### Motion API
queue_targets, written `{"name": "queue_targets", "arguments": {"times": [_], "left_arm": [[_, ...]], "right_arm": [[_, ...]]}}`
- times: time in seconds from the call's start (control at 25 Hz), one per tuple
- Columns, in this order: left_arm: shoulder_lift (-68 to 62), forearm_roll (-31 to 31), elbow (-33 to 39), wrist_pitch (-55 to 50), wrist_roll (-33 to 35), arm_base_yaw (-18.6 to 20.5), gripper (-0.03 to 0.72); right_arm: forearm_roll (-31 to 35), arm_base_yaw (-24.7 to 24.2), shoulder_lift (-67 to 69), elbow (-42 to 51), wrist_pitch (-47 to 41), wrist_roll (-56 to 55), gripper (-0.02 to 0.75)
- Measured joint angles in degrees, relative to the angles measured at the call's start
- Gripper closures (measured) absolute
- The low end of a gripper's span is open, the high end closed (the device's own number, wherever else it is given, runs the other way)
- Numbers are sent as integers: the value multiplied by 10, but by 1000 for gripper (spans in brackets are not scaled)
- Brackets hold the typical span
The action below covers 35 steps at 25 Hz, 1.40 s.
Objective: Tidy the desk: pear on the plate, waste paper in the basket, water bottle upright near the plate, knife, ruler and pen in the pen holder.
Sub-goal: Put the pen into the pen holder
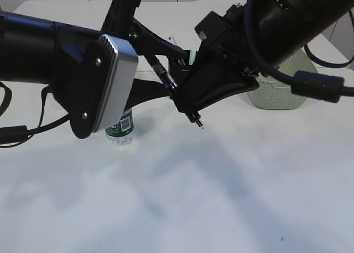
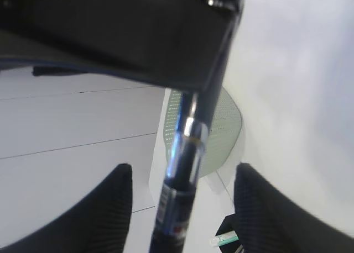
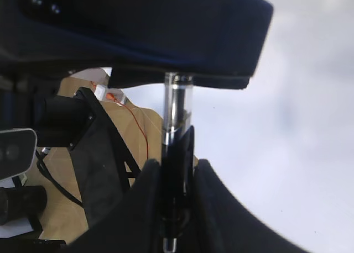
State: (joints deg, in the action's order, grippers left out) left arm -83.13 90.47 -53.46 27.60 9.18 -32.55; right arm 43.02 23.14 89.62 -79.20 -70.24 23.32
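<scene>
Arms from both sides meet above the middle of the white tabletop [image 1: 221,198], each tilted inward so the two grippers face one another. One pen [image 1: 160,70], black with shiny metal bands, runs at a slant between them, its tip poking out below the right gripper [image 1: 191,112]. In the right wrist view the right gripper's two black fingers [image 3: 149,209] are pressed tight against the pen's dark barrel, clamped on it. In the left wrist view the left gripper [image 2: 182,209] stands about half open: its two textured black pads [image 2: 110,203] sit apart on either side of the pen's glossy body [image 2: 185,153] without touching it. One small clear bottle [image 1: 120,130] with a dark green label stands upright on the tabletop below the left arm, its top hidden behind the wrist camera housing. One oval sage-green basket [image 1: 276,93] with a perforated, woven-look wall sits at the back right, partly covered by the right arm and its cables.
</scene>
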Motion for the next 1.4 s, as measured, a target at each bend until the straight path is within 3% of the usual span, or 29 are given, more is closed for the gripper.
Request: {"name": "queue_targets", "arguments": {"times": [0.96,1.4], "left_arm": [[23,1,30,4,-6,0,286],[24,0,30,4,-6,0,513]], "right_arm": [[0,0,0,0,0,0,632],[-3,0,0,0,-1,0,632]]}}
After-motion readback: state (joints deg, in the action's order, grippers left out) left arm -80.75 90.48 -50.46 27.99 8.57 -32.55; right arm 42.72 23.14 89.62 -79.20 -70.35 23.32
